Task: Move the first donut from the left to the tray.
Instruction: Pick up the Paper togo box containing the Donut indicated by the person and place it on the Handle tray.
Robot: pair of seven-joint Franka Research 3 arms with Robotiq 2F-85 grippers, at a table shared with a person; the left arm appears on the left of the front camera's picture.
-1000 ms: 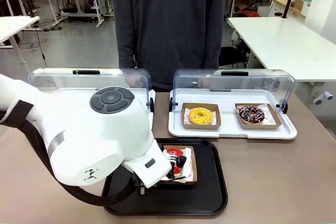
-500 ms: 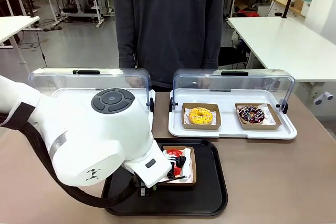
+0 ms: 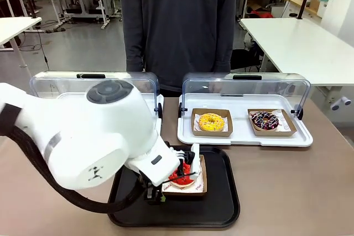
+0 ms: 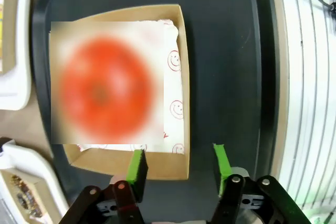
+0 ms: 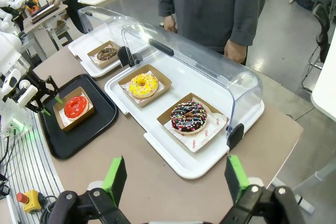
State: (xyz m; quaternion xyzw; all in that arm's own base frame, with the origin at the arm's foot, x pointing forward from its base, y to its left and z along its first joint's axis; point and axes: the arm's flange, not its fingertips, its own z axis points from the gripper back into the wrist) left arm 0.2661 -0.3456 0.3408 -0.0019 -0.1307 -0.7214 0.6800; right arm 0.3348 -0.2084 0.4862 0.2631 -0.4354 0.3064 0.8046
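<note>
Since the earlier frames, the left arm had lifted and swung toward the left, so more of the red-glazed donut (image 3: 182,174) showed past it, and the left hand (image 4: 179,162) had let go. In the left wrist view its two green-padded fingers (image 4: 138,166) stood spread apart, one just over the near wall of the cardboard holder (image 4: 178,82) and the other over bare tray, neither gripping anything. The donut sat in that holder on white paper, and the holder rested flat on the black tray (image 3: 221,205) near the robot's edge of the counter (image 3: 287,186).

From the right wrist view the same donut (image 5: 75,106) lay in its holder on the tray (image 5: 100,116), with the left hand (image 5: 51,104) hovering just beside it. The right hand (image 5: 176,174) hung well above the near corner of the counter with its fingers wide apart and nothing between them.

Beyond the tray, a white platter (image 3: 243,136) under a raised clear lid (image 3: 246,89) carried a yellow donut (image 3: 211,121) and a chocolate sprinkled donut (image 3: 265,120), each in its own holder. A second lidded platter (image 3: 91,84) stood to its left, partly hidden by the arm. A person in a dark sweater (image 3: 177,26) stood at the far side.
</note>
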